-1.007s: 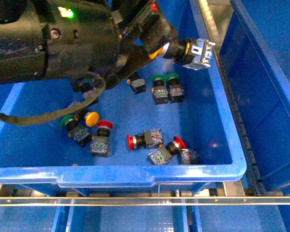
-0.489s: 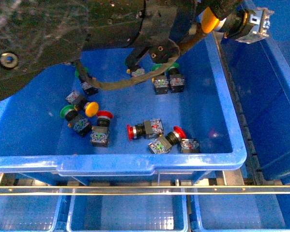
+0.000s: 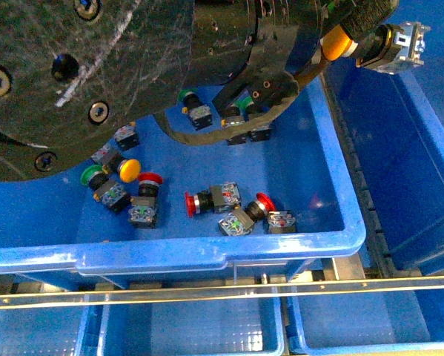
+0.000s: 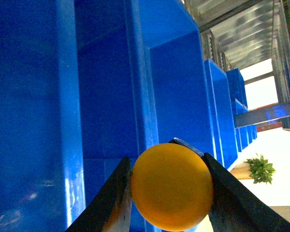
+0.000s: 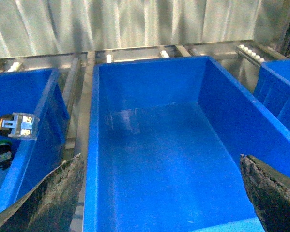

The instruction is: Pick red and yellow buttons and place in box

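Our left gripper (image 4: 168,164) is clamped on the cap of the yellow button (image 3: 388,46), high by the left rim of the box (image 3: 429,148), so releasing early could drop it short, beside the source bin (image 3: 222,248)

1. The place looks like a warehouse or a factory parts store.
2. Large blue totes (image 4: 178,96) stand in a row on metal roller rails (image 5: 249,51).
3. One tote (image 3: 310,159) holds loose industrial push-buttons (image 3: 213,200).
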Motion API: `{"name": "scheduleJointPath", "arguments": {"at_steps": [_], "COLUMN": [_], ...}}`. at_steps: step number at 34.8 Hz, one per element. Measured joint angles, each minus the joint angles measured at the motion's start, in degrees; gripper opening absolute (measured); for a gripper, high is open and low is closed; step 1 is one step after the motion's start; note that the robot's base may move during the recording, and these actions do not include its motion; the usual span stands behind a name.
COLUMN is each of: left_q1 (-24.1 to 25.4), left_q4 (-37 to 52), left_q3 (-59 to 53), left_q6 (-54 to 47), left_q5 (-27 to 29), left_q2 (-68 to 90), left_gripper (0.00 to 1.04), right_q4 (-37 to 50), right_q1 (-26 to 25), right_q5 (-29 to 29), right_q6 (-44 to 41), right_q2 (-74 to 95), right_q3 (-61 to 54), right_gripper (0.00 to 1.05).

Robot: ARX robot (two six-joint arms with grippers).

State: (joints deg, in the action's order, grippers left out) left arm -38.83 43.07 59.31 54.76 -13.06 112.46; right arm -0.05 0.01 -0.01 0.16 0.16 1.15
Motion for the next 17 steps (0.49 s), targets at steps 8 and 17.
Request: {"name": "scheduleJointPath", "arguments": {"at_steps": [8, 17], "left_q1": [-0.9, -1.31], "left_q4": [0.09, 0.74], "left_q3": [2.69, 3.5], "left_q6": [1.53, 2.47], "left_q5": [-0.15, -0.85], "left_q2": [0.48, 0.48], "left_gripper": [0.34, 0.34], "right_q4": [0.0, 0.0], "right_q1": [0.0, 0.0], "right_q5": [-0.02, 0.0], "right_q6": [0.0, 0.0], "right_q2": [0.0, 0.0], "right_q3": [0.0, 0.0], "right_gripper": [0.98, 0.98]}}
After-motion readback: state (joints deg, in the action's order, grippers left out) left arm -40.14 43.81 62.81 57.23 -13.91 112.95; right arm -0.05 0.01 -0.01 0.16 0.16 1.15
